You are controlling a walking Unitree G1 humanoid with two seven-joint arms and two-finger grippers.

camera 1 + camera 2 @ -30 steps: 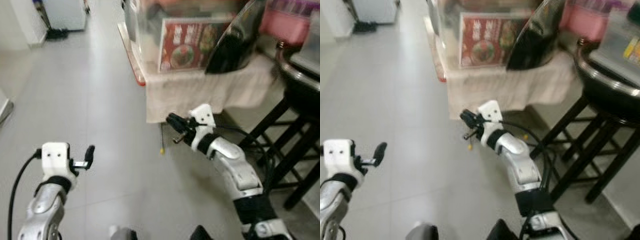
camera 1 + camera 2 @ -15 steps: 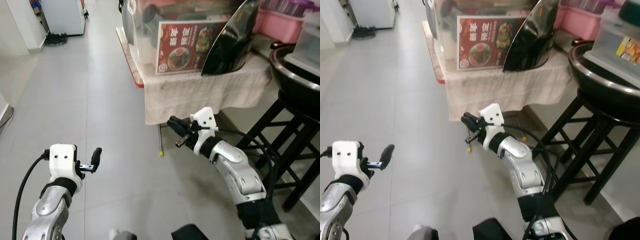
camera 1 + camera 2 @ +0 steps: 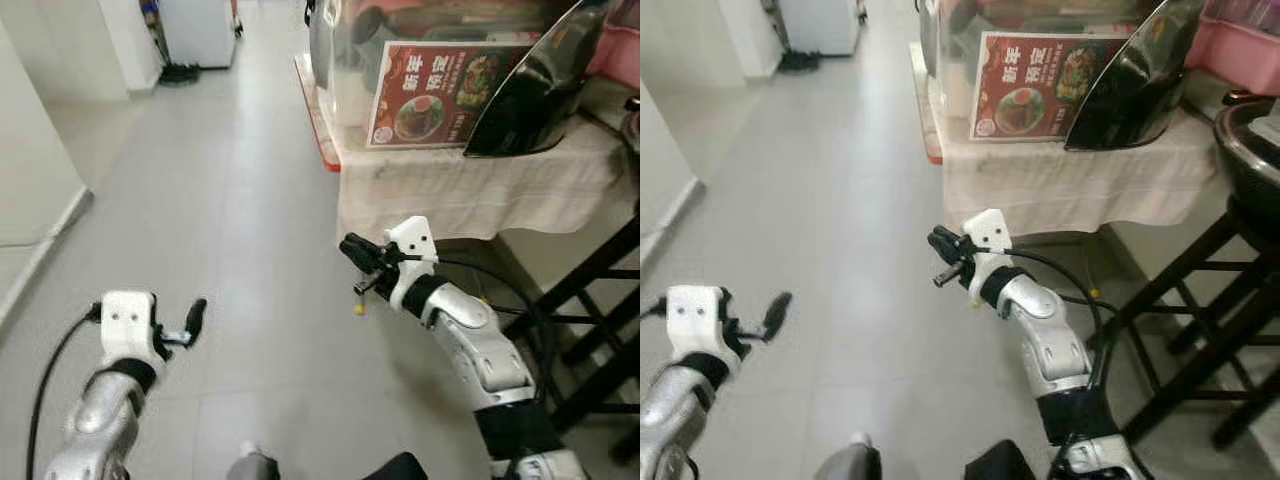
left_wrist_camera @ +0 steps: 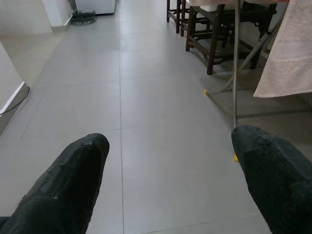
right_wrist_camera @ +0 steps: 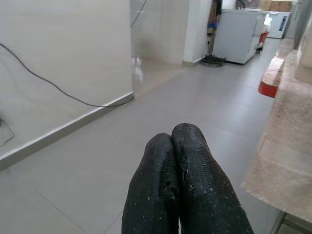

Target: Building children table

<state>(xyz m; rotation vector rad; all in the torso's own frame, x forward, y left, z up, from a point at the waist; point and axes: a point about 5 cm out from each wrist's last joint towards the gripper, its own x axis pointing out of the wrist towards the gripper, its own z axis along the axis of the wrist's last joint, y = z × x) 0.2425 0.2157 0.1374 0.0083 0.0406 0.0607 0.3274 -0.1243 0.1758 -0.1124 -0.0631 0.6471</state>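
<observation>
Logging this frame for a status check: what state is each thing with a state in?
Left gripper: jaws wide apart, holding nothing.
Right gripper: jaws pressed together, holding nothing.
Menu sign: upright on the table.
Tablecloth: draped over the table edge.

left gripper fingers spread; right gripper fingers pressed together

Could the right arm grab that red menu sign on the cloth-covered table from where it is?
Probably not yet. The right gripper is shut, low beside the draped cloth, pointing away from the table. The menu sign stands higher and farther back.
</observation>
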